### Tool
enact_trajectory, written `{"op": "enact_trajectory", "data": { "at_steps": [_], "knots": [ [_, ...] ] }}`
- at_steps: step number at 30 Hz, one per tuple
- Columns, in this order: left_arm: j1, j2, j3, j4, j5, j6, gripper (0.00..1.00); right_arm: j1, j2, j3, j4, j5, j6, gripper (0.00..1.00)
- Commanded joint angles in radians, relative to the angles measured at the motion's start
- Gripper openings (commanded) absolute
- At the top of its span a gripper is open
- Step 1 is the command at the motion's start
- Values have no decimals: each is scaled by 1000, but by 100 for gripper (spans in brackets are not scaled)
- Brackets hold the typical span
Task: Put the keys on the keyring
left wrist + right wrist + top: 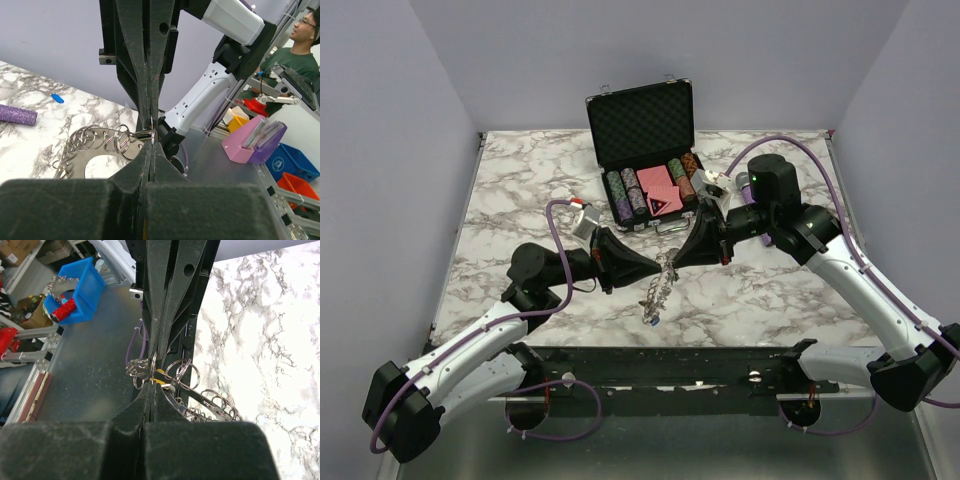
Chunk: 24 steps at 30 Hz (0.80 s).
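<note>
The keyring (658, 290), a large silver ring fringed with small split rings, hangs tilted between my two grippers above the table's middle. My left gripper (656, 266) is shut on one small split ring at the keyring's edge (151, 134); the rest of the keyring (75, 150) spreads out to the left. My right gripper (680, 258) meets it tip to tip and is shut on a small split ring (154, 371). A yellow key (160, 382) sits right at its tips, with the keyring (215, 402) beyond. A blue key (57, 98) lies on the marble.
The open black chip case (645, 150) stands behind the grippers with rows of chips and a red card deck. A purple microphone (17, 115) lies on the table at the left of the left wrist view. The table's metal front edge (660, 365) runs below the keyring.
</note>
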Motion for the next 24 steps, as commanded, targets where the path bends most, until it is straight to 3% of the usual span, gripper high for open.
{"op": "enact_trajectory", "data": {
  "at_steps": [1, 24],
  "knots": [
    [4, -14, -3, 23, -40, -2, 0, 6, 5, 11, 6, 18, -3, 0],
    [5, -37, -12, -12, -60, 13, 0, 6, 8, 30, -8, 31, -3, 0]
  ]
}}
